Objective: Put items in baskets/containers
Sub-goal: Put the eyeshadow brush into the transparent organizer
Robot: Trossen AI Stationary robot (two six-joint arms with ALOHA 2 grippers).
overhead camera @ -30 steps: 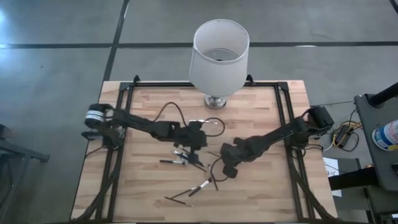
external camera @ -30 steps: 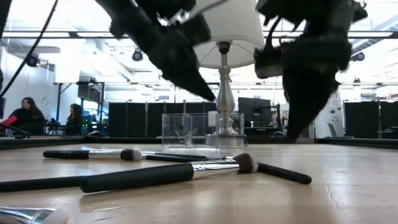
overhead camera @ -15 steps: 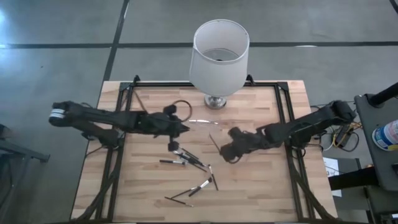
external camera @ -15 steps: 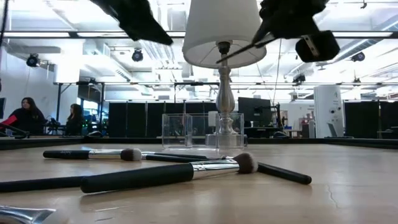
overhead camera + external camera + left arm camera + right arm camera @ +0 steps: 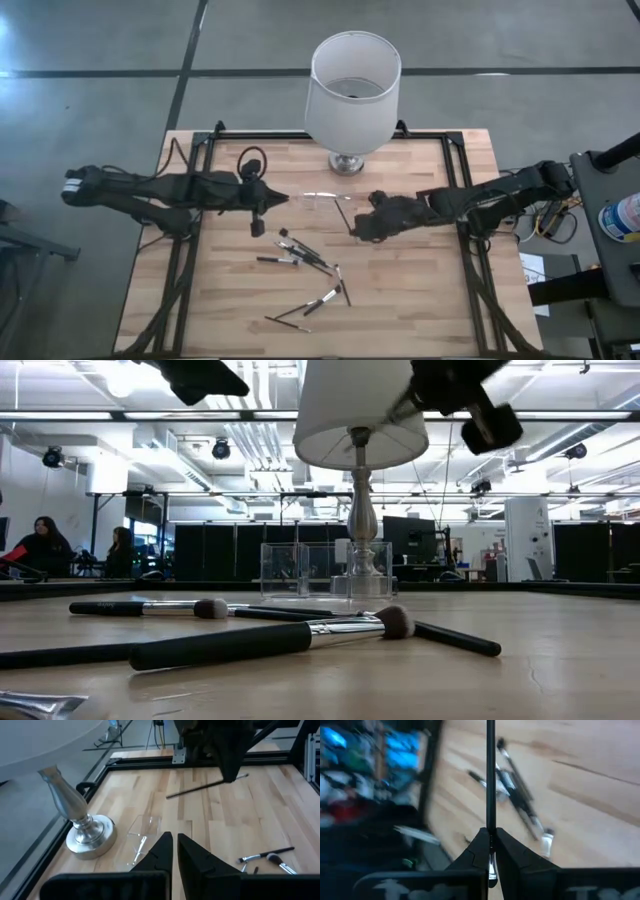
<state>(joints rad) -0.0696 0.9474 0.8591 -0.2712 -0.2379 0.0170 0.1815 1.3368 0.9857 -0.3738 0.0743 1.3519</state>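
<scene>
My right gripper (image 5: 356,229) hangs above the table's middle, shut on a thin dark stick (image 5: 344,216). The left wrist view shows that stick (image 5: 200,788) below the gripper. My left gripper (image 5: 286,198) is raised left of centre, shut, with nothing visible between its fingers (image 5: 165,851). The clear holder (image 5: 322,197) stands on the wood between the two grippers, in front of the lamp base (image 5: 347,163). Several dark brushes (image 5: 303,254) lie flat on the table nearer the front edge. My right gripper pinches the stick between its two fingers (image 5: 479,845), close to its pale metallic end (image 5: 491,866). The long dark part (image 5: 491,770) reaches out past the fingertips, toward the table's far left. The stick is lifted clear of the table.
A tall lamp with a white shade (image 5: 352,88) stands at the far middle, its metal foot (image 5: 90,836) close beside the clear holder (image 5: 150,831). More brushes (image 5: 325,298) lie near the front. A black frame (image 5: 190,200) runs around the tabletop. People sit in the room beyond.
My right gripper has risen and drawn toward the far edge, rolling its wrist, and has lifted the stick clear of the table. My left gripper has risen and pulled back toward the left edge, away from the brushes. The brushes on the table have stayed put.
</scene>
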